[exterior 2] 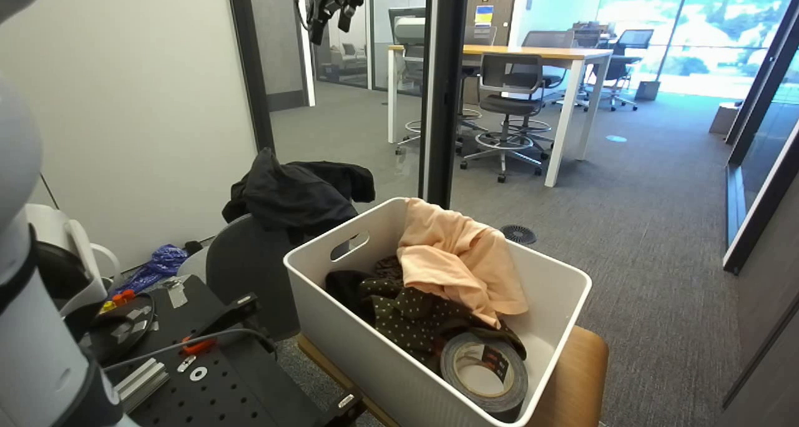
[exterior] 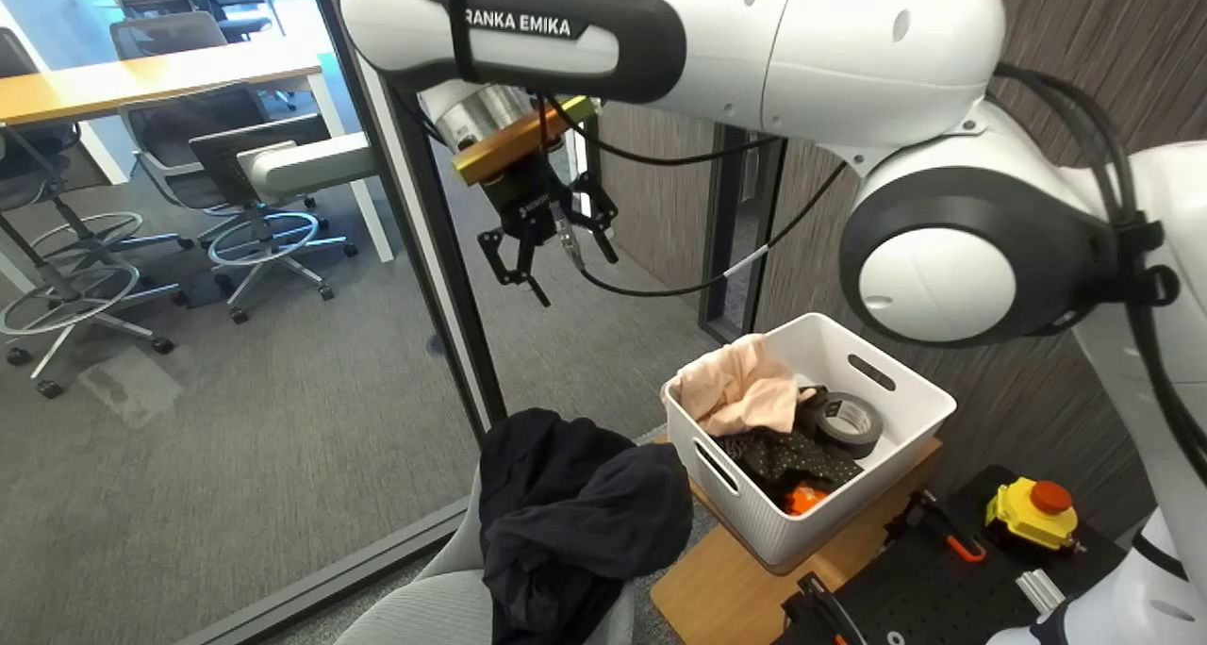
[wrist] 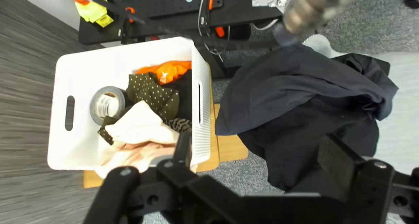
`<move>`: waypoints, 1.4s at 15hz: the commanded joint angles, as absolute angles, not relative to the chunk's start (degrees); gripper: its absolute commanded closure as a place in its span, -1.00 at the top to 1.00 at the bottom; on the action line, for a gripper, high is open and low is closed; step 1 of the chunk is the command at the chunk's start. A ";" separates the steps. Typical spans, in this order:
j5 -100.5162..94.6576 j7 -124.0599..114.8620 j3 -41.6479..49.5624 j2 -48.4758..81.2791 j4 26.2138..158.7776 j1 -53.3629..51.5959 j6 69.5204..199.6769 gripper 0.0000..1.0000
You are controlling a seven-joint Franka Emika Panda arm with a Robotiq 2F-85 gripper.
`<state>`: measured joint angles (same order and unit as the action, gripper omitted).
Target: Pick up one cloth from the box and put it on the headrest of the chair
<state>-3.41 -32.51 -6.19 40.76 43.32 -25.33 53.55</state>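
Note:
A white box (exterior: 820, 532) holds a peach cloth (exterior: 740, 386) draped over one side wall, a dark dotted cloth (exterior: 792, 456) and an orange item (exterior: 804, 500). The peach cloth (exterior 2: 462, 258) and dotted cloth (exterior 2: 399, 314) also show in another exterior view. A grey chair (exterior: 424, 607) stands beside the box. A black cloth (exterior: 585, 504) lies over its backrest and hides the top; it also shows in the wrist view (wrist: 311, 86). My gripper (exterior: 575, 272) is open and empty, high above the chair and box. In the wrist view its fingers (wrist: 257, 145) are wide apart.
A roll of grey tape (exterior 2: 518, 377) lies in the box. The box stands on a wooden surface (exterior: 698, 579). A black workbench (exterior 2: 218, 389) with clamps and a yellow-red stop button (exterior: 1033, 513) is beside it. A glass partition's dark frame (exterior: 443, 230) stands behind the chair.

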 commanded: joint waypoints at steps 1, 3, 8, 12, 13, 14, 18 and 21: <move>-3.57 -30.60 -6.69 29.24 56.58 -24.64 61.07 1.00; -2.82 -31.64 -6.81 25.07 61.14 -24.65 63.76 1.00; -2.34 -33.52 -7.49 14.38 73.71 -25.20 73.18 1.00; 0.33 -36.39 -7.72 6.40 84.38 -24.62 74.40 1.00; 0.56 -36.72 -7.55 4.50 87.11 -24.61 74.01 1.00; 0.84 -36.77 -7.42 2.43 90.03 -24.60 74.31 1.00; 1.20 -36.04 -10.39 -5.45 101.53 -20.76 77.08 1.00; 1.73 -37.45 -11.98 -12.45 110.64 -18.66 81.13 1.00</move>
<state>-0.22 -35.92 -10.09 -3.18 99.64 -21.52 75.70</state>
